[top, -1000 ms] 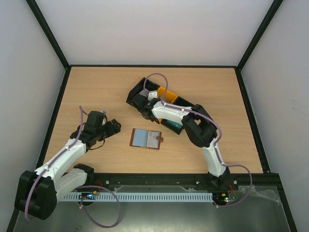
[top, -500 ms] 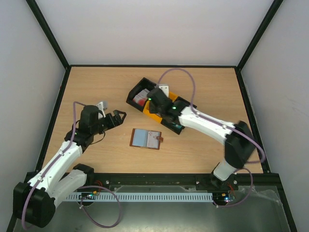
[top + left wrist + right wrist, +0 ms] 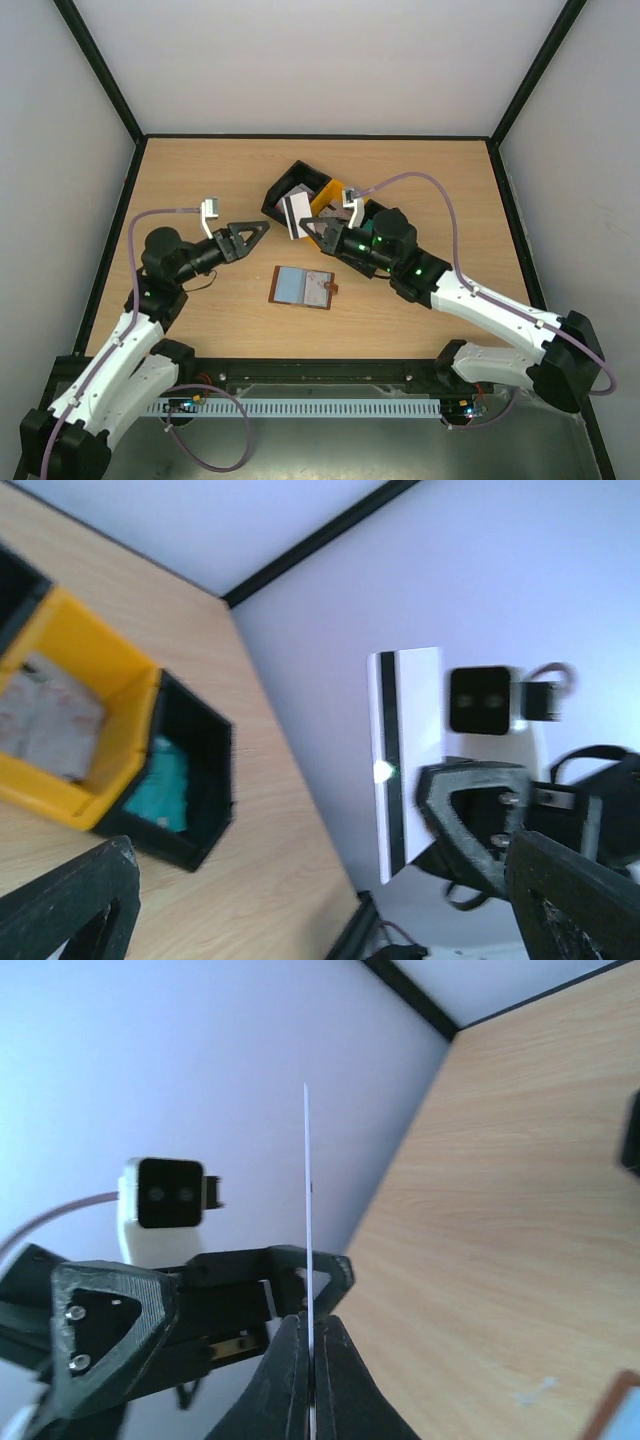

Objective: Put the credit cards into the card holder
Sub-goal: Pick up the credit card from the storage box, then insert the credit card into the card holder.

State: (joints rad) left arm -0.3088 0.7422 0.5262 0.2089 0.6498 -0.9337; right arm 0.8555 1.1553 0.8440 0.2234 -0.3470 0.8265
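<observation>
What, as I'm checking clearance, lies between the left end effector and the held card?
Nothing; the top view shows only bare tabletop between the left end effector and the card.

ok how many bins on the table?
3, in one row: far black bin toward the back wall, yellow bin in the middle, near black bin holding teal cards. From above, the right arm largely hides the near one.

Behind the brown leather card holder [image 3: 303, 288] are black and yellow plastic bins [image 3: 318, 183] and, in the air, a white plastic credit card [image 3: 293, 215].
</observation>
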